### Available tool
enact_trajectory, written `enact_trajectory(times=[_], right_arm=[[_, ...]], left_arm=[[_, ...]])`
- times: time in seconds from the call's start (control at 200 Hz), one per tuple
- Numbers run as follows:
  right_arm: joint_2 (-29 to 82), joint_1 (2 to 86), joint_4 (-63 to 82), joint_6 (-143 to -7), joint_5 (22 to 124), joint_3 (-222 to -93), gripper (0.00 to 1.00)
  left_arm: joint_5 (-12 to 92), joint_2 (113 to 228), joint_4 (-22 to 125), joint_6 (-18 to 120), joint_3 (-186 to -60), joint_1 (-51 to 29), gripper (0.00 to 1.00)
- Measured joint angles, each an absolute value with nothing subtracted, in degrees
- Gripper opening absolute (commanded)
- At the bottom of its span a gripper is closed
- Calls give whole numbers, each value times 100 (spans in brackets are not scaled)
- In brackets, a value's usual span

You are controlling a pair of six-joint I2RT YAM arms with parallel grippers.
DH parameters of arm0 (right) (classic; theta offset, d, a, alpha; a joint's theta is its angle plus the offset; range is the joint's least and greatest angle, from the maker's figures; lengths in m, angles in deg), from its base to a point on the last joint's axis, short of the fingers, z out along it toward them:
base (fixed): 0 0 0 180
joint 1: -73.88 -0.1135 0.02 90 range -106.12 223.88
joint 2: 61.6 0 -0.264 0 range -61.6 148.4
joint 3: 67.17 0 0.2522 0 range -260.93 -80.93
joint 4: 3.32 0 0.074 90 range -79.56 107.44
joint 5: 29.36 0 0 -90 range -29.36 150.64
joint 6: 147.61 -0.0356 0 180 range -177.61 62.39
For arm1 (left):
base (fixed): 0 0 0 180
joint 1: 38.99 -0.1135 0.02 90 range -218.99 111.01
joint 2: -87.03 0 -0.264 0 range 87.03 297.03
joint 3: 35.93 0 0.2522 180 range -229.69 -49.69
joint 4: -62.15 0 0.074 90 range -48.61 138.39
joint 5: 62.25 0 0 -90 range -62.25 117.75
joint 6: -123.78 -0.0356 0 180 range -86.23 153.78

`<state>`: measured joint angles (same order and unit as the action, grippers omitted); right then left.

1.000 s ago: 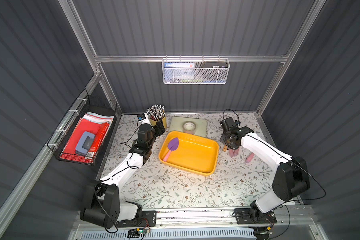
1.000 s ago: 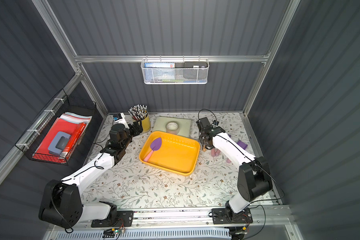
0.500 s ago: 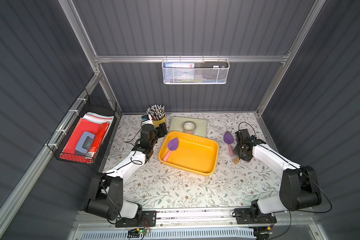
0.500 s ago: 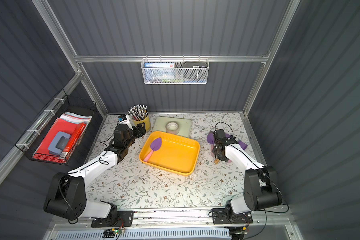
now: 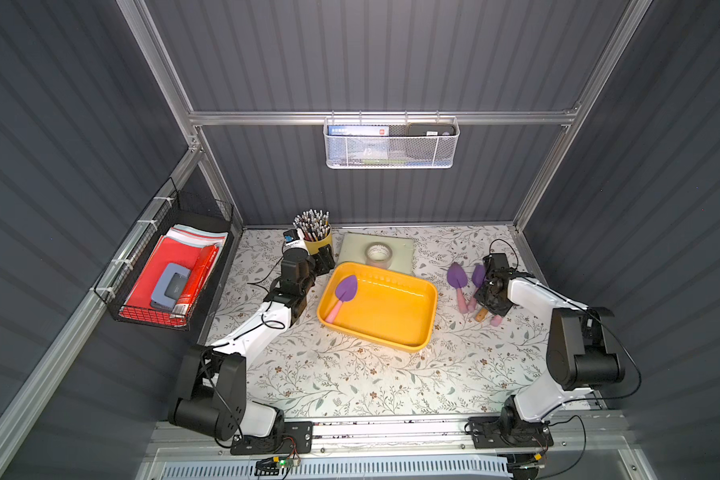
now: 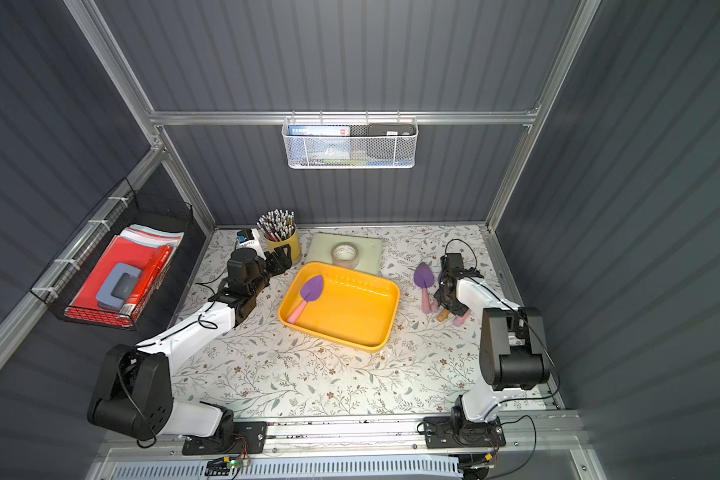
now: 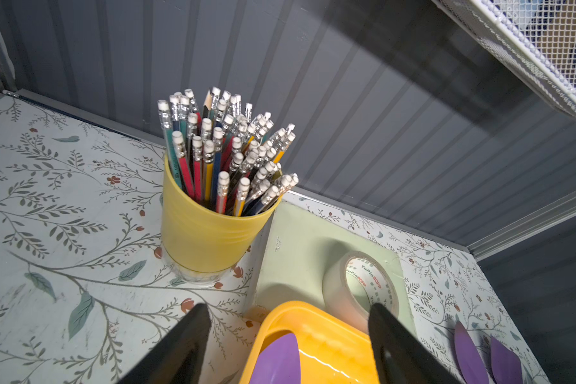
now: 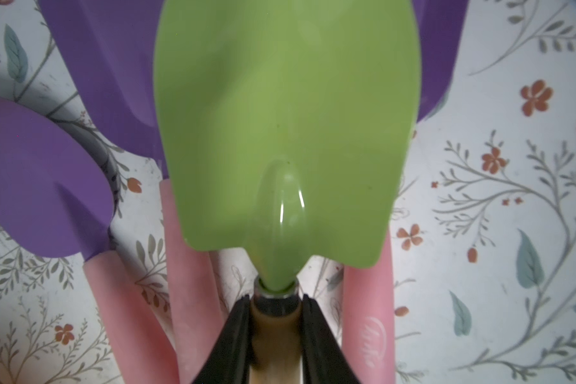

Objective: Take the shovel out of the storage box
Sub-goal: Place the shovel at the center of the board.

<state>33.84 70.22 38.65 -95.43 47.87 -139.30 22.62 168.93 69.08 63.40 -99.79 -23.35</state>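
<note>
Floral worktop (image 5: 350, 382), purple shovel (image 5: 346, 289) being contained by storage box (image 5: 391, 309), green shovel (image 8: 286, 116) being clamped by right claw (image 8: 273, 301), left claw (image 7: 288, 309) released.

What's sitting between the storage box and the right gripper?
A purple shovel with a pink handle lies on the table there; both top views show it.

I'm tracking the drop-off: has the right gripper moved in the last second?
Yes. In a top view the right gripper, shut on the green shovel, has moved away from the storage box, toward the purple shovels.
</note>
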Motion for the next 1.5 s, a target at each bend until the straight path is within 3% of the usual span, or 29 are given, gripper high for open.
enact_trajectory(times=[0.325,0.565,0.85,1.096,1.326,1.496], right_arm=[[3862,7077,3679,-9401,4876,-13954,5],[3895,7193,3607,-9370,4970,-13954,25],[3801,7204,3513,-9318,5058,-13854,38],[3277,7204,3566,-9355,4977,-13823,41],[2077,7164,3542,-9390,4835,-13821,43],[1353,7114,3297,-9379,4817,-13821,44]], left_arm=[[2262,16970,6921,6340,-9979,-2335,79],[2267,17022,6927,6342,-9979,-2335,79],[2380,17110,6929,6342,-9979,-2335,78],[2420,17110,6927,6336,-9979,-2335,78],[2536,17169,6824,6043,-10089,-2261,75],[2411,17683,6180,5676,-10819,-1537,76]])
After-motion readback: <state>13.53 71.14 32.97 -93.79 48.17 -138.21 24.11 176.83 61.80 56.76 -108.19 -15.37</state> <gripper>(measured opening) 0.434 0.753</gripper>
